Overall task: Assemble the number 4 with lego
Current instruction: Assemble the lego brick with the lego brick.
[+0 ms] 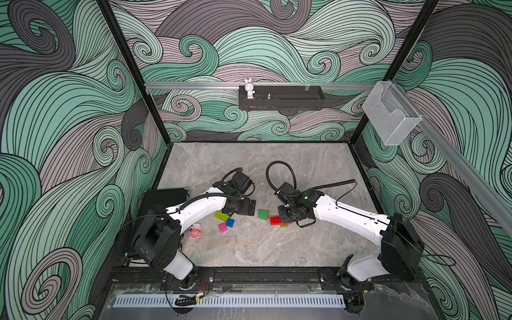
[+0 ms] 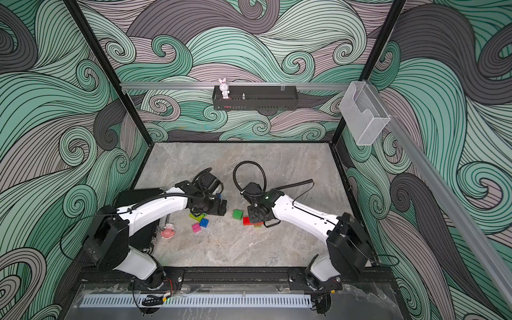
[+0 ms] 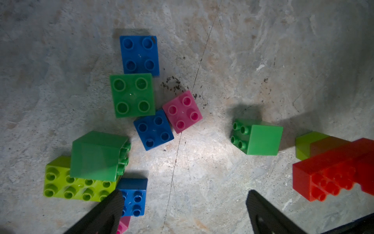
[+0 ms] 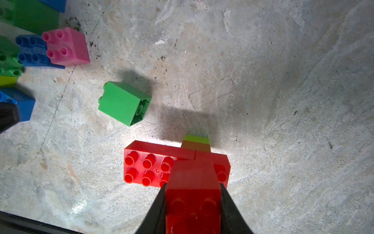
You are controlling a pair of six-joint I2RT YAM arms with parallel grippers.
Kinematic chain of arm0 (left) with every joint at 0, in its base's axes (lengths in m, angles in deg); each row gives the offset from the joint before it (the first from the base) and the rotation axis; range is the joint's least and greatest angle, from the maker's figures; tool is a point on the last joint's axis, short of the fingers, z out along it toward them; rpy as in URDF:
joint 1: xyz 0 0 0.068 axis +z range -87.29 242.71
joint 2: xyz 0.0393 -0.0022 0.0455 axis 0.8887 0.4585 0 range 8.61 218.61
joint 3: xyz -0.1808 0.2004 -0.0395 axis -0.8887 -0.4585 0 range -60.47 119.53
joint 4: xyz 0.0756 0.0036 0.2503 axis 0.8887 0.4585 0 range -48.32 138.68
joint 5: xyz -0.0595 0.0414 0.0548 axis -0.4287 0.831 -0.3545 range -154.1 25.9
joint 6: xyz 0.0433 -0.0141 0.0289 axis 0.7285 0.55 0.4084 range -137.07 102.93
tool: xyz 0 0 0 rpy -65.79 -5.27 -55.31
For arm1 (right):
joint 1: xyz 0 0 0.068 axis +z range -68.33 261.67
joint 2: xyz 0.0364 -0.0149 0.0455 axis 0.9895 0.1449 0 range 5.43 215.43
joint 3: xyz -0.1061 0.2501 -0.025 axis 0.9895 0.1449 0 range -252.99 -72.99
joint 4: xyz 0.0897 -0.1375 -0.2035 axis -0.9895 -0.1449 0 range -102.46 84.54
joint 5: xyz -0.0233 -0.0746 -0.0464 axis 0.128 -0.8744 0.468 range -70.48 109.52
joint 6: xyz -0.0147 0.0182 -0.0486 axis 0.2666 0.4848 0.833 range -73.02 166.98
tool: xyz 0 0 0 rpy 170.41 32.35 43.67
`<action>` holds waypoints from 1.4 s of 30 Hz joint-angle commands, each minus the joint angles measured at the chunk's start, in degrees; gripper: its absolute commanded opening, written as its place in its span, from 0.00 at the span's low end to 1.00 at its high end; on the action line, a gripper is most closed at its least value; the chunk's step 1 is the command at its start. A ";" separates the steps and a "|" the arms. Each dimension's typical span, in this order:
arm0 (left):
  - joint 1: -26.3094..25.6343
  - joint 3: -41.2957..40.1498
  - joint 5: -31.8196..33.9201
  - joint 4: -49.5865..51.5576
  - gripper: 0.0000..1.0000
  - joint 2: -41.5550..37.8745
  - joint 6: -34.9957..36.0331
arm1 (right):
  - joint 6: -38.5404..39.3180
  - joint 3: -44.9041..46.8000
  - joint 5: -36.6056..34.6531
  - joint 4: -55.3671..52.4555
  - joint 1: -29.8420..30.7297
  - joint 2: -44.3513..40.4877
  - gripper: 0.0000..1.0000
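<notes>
My right gripper [image 4: 193,186] is shut on a red lego brick [image 4: 192,202] and holds it over a red oblong brick [image 4: 147,168] stacked on an orange and a lime one. The lime brick [image 4: 197,138] peeks out at the bottom. A green brick [image 4: 121,101] lies on its side nearby, alone. My left gripper [image 3: 184,194] hangs open over bare table beside a cluster: a lime oblong brick [image 3: 77,188] with a green one [image 3: 95,156] on it, blue bricks [image 3: 134,198], a pink one [image 3: 182,111]. In a top view the red brick [image 1: 275,220] shows under the right gripper [image 1: 285,216].
A pink-and-white figurine [image 1: 195,231] lies by the left arm, near a black box [image 1: 166,196] at the table's left edge. On the back wall hangs a black shelf [image 1: 281,104] with a rabbit toy [image 1: 249,88]. A clear holder [image 1: 390,113] is fixed to the right rail.
</notes>
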 commanded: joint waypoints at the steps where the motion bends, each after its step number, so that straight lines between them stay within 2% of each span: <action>1: 0.25 0.88 0.71 1.96 0.99 0.52 -0.24 | -1.00 -0.48 -0.81 -4.43 0.37 1.35 0.00; 15: 0.56 0.81 0.42 2.26 0.99 0.34 0.56 | -6.50 -0.17 -6.46 -6.56 3.16 3.92 0.00; 31: 0.96 0.29 -0.44 1.95 0.99 0.60 1.17 | -11.12 1.39 -6.02 -9.04 3.80 1.70 0.00; 36: 0.97 0.46 -2.84 1.43 0.98 0.44 1.43 | -11.74 1.79 -5.10 -8.35 3.80 3.09 0.00; 42: 0.96 -0.04 -2.22 1.19 0.98 0.05 1.37 | -11.11 5.25 -5.43 -6.91 3.76 3.91 0.00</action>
